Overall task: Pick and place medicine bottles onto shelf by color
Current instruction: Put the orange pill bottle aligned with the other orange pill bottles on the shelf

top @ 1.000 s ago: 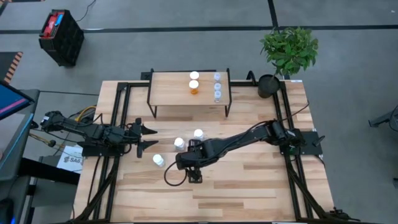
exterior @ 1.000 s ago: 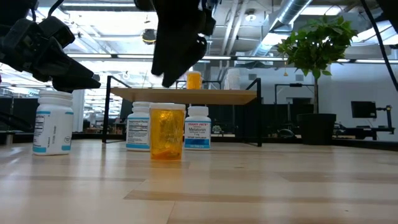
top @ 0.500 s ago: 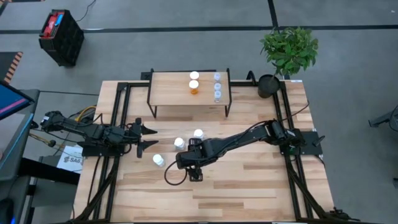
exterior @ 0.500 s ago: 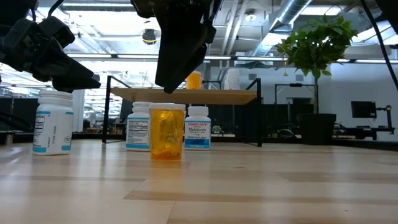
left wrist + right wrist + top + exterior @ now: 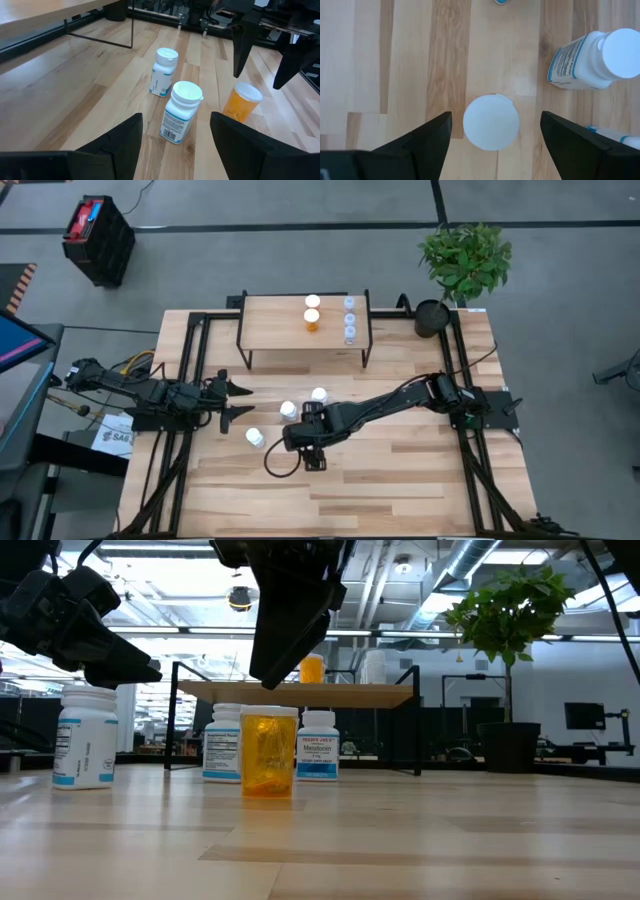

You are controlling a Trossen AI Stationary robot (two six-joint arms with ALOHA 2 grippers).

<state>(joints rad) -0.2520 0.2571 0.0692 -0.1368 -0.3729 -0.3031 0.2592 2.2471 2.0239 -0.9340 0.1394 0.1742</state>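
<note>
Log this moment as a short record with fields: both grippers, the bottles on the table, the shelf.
right gripper: open, hanging straight above the orange bottle, fingers either side of its white cap, not touching it
left gripper: open, empty, waiting at the table's left side
white bottles on table: three, all upright
shelf: holds five bottles, two orange, three clear
table: light wood
</note>
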